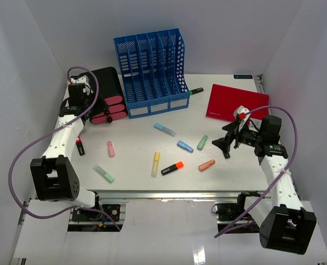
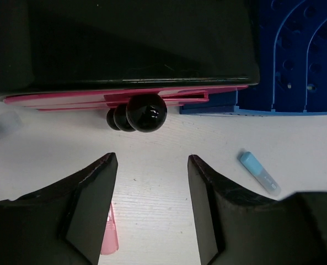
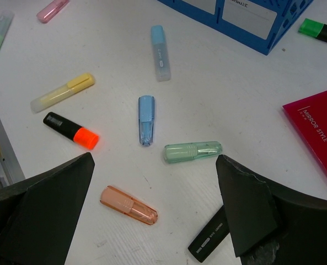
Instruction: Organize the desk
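Note:
The white desk [image 1: 131,165] holds several scattered highlighters. My left gripper [image 1: 76,96] [image 2: 152,160] hangs open and empty in front of a black box with pink drawers [image 1: 109,102] and black knobs [image 2: 146,112]; a pink highlighter [image 2: 109,238] lies under its left finger. My right gripper [image 1: 223,146] [image 3: 155,160] is wide open above the desk. Below it lie an orange highlighter [image 3: 128,205], a green one [image 3: 193,152], a blue one [image 3: 145,120] and a black pen [image 3: 210,240].
A blue file rack [image 1: 152,69] stands at the back centre and a red notebook [image 1: 236,102] lies at the back right. Yellow [image 1: 155,164], black-and-orange [image 1: 172,168], light blue [image 1: 164,129] and pale green [image 1: 103,173] highlighters lie mid-desk. A silver rail [image 1: 169,194] runs along the front.

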Action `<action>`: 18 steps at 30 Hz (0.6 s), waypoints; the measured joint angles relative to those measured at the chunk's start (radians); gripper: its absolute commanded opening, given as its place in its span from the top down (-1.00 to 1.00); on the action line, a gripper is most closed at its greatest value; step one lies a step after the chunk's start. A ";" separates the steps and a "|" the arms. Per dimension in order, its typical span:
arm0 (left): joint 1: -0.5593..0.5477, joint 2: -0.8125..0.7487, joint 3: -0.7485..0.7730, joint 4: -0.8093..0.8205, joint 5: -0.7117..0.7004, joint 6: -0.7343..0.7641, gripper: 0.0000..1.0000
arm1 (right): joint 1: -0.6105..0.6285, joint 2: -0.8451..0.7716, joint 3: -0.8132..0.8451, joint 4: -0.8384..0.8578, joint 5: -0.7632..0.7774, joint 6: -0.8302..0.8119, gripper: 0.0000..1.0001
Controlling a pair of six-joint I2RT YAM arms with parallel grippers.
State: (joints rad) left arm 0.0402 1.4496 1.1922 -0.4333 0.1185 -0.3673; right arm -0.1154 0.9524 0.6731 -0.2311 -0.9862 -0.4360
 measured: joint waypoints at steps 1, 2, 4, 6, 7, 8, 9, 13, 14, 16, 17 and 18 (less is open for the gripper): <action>0.000 0.008 0.006 0.000 -0.002 0.003 -0.22 | 0.000 0.004 0.000 0.000 -0.004 0.002 -0.96; 0.000 0.013 0.009 0.000 -0.003 0.007 -0.20 | 0.000 0.008 0.000 0.001 -0.007 0.002 -0.96; 0.000 0.027 0.015 0.000 -0.005 0.012 -0.17 | 0.000 0.012 0.000 0.001 -0.011 0.005 -0.96; 0.000 0.049 0.024 0.000 -0.006 0.017 -0.15 | 0.000 0.013 0.000 0.002 -0.015 0.007 -0.96; 0.000 0.063 0.029 0.000 -0.007 0.019 -0.14 | 0.000 0.015 0.000 0.003 -0.017 0.007 -0.96; 0.000 0.077 0.034 0.001 -0.007 0.020 -0.12 | 0.000 0.016 0.000 0.003 -0.018 0.008 -0.96; 0.000 0.089 0.038 0.000 -0.007 0.021 -0.10 | 0.000 0.018 0.000 0.003 -0.019 0.008 -0.96; 0.000 0.137 0.066 0.000 -0.012 0.020 -0.09 | 0.000 0.025 0.000 0.002 -0.023 0.009 -0.96; 0.000 0.148 0.077 0.000 -0.014 0.020 -0.09 | 0.000 0.025 0.000 0.002 -0.024 0.009 -0.96; -0.002 0.164 0.095 0.001 -0.023 0.020 -0.09 | 0.000 0.025 0.000 0.002 -0.026 0.009 -0.96; -0.003 0.169 0.101 0.003 -0.028 0.020 -0.08 | 0.000 0.025 0.000 0.002 -0.027 0.009 -0.96; -0.004 0.172 0.106 0.005 -0.032 0.021 -0.06 | 0.000 0.025 0.000 0.002 -0.028 0.009 -0.96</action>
State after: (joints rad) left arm 0.0366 1.6221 1.2978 -0.4280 0.0863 -0.3466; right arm -0.1154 0.9773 0.6731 -0.2287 -1.0138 -0.4267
